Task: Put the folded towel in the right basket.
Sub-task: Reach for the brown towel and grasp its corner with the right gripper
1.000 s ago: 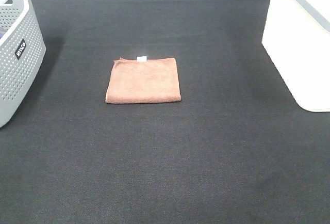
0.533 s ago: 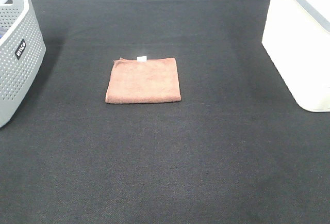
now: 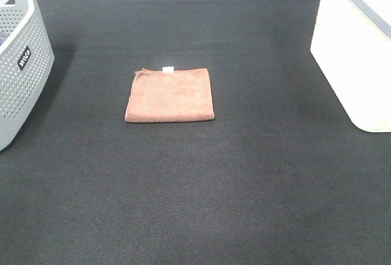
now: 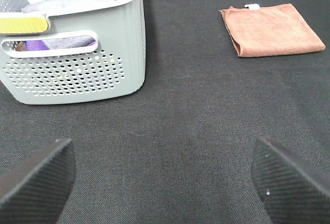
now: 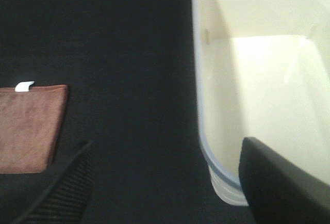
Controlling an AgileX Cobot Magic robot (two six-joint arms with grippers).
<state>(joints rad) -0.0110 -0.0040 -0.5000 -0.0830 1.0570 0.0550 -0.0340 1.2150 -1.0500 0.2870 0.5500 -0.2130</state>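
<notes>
The folded brown towel (image 3: 170, 94) lies flat on the black table, left of the middle, with a small white tag on its far edge. It also shows in the left wrist view (image 4: 270, 29) and in the right wrist view (image 5: 30, 127). The right basket (image 3: 357, 51) is a white bin at the right edge; the right wrist view looks into its bare inside (image 5: 268, 95). My left gripper (image 4: 165, 177) is open and empty, well short of the towel. My right gripper (image 5: 165, 182) is open and empty, above the basket's near rim. Neither arm shows in the exterior high view.
A grey perforated basket (image 3: 19, 63) stands at the left edge. The left wrist view shows it (image 4: 77, 64) holding several cloths. The black mat (image 3: 201, 185) covers the table.
</notes>
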